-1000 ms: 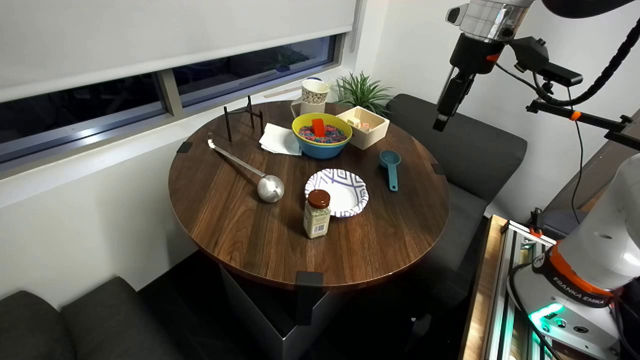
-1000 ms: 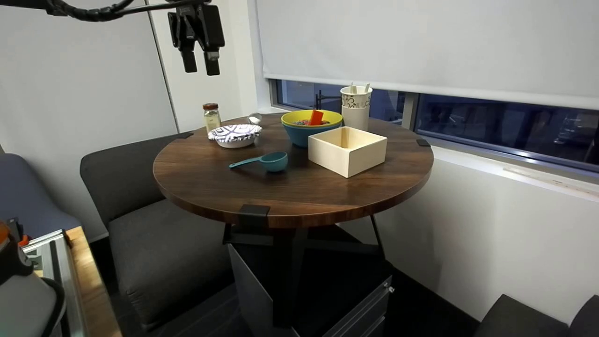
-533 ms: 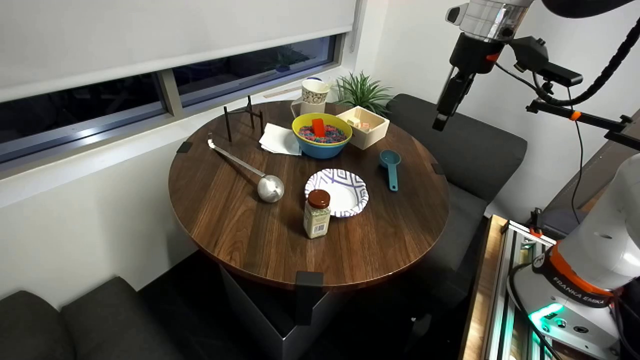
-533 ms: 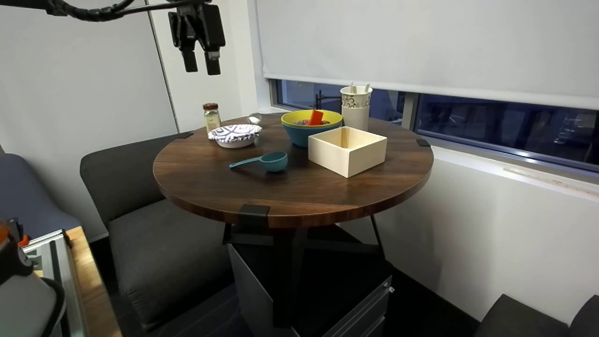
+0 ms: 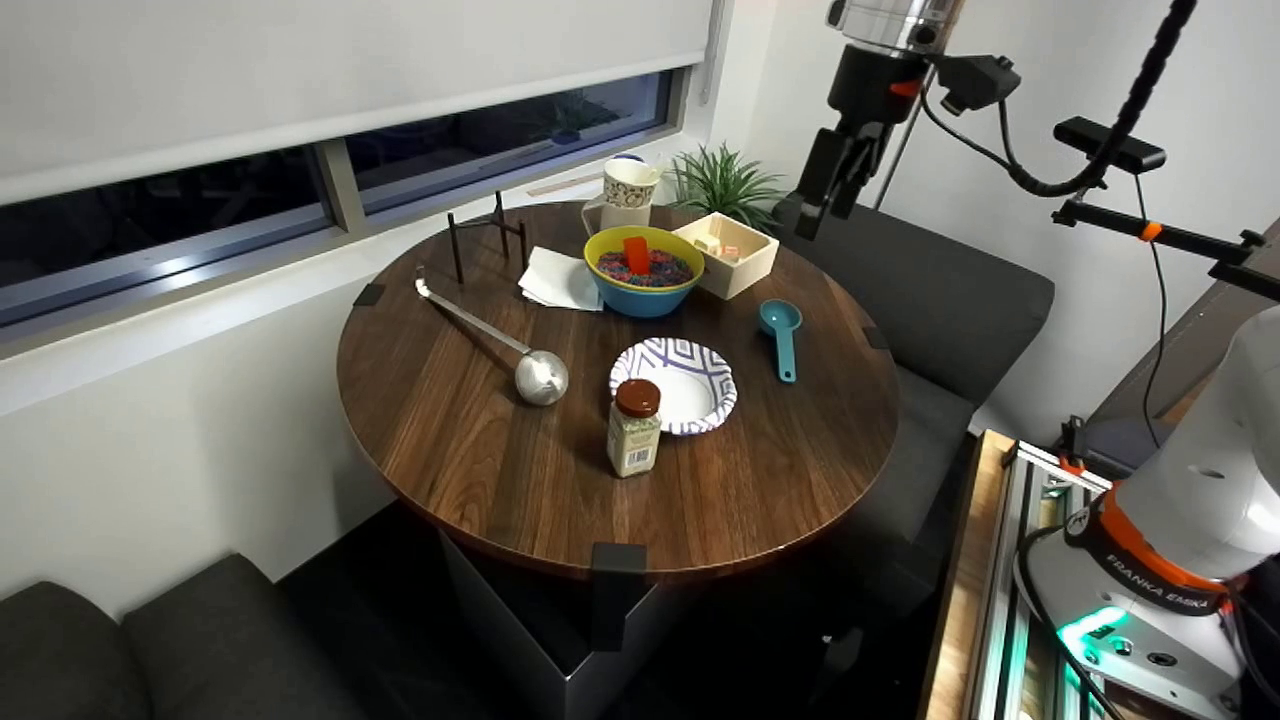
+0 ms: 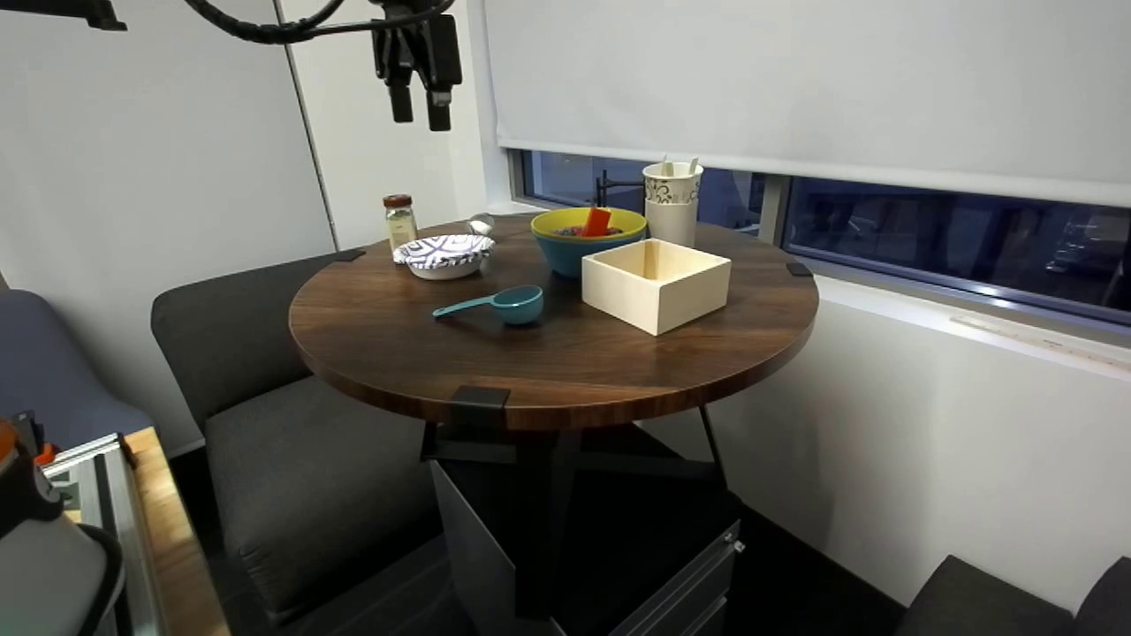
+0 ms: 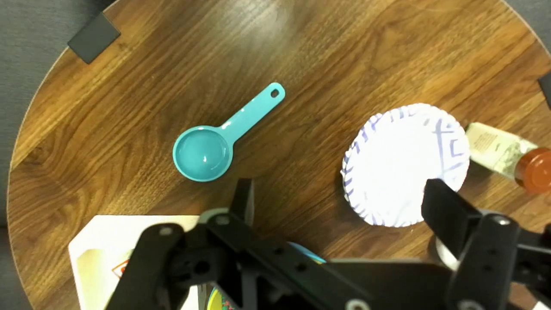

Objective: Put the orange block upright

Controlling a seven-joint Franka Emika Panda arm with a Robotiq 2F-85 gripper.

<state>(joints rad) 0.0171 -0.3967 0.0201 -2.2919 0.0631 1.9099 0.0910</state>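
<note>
Wrist view has my end effector (image 7: 339,189) spread and holding nothing; the orange-red block (image 6: 597,222) (hidden there) leans in the yellow bowl (image 6: 553,218), below it and well aside in both exterior views, so I'd cross before descending.

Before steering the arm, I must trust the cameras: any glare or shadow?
Wrist view: glare patch on the table, paper bowl mostly washed out; in an exterior view, a highlight on the ladle; in both exterior views, dark beneath the table.
</note>
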